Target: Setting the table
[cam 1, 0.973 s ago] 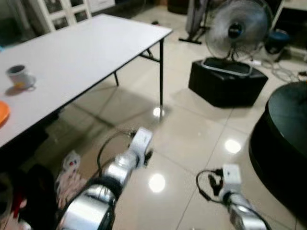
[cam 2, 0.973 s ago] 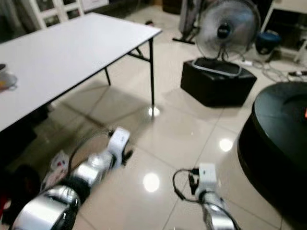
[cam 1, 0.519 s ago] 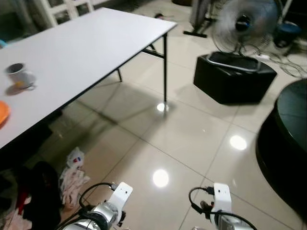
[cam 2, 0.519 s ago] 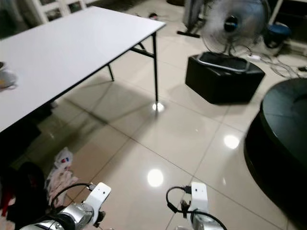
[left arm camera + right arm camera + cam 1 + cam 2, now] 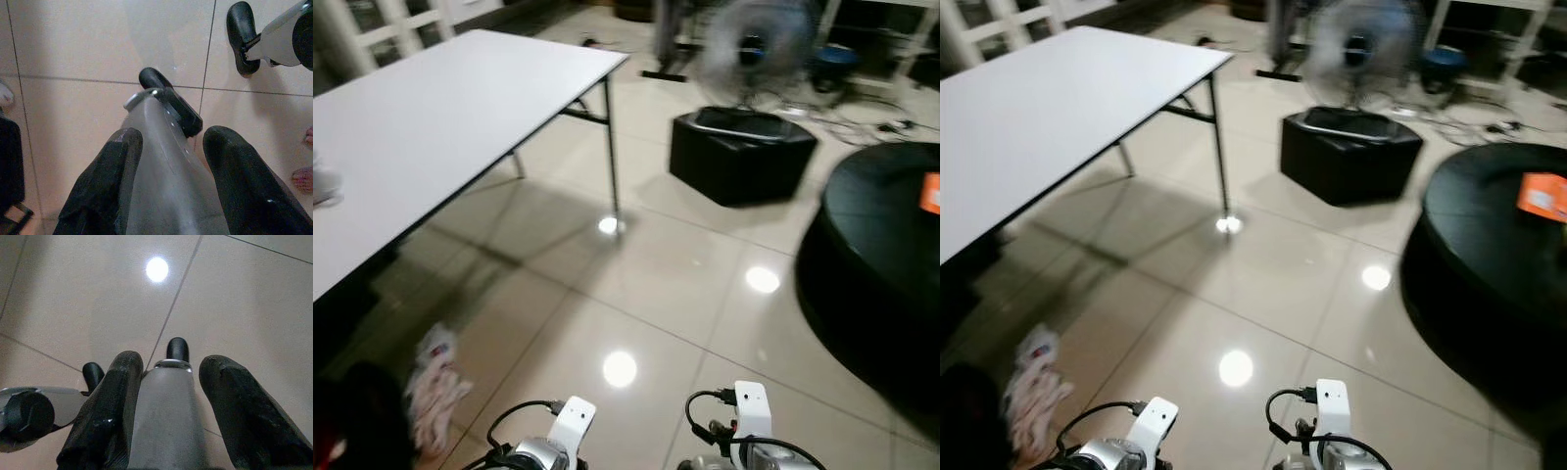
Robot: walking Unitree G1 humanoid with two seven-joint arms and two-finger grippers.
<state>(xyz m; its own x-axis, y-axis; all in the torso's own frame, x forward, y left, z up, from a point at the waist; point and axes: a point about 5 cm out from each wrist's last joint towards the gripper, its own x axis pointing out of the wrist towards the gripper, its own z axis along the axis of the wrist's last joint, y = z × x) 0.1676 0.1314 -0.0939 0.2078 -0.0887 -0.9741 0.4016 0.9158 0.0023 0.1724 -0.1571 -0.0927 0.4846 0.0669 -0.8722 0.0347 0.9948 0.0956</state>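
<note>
Swinging rightward, the head view has pushed the white desk far to the left end effector's left, its cup slipping to the frame edge. Both arms now hang low over the floor. Left and right end effector fingers are spread, empty. Table-setting seems paused while the robot turns toward the black round table on the right.

The table stands to the left, a fan on a box ahead, a round table to the right with a packet near its far edge.
</note>
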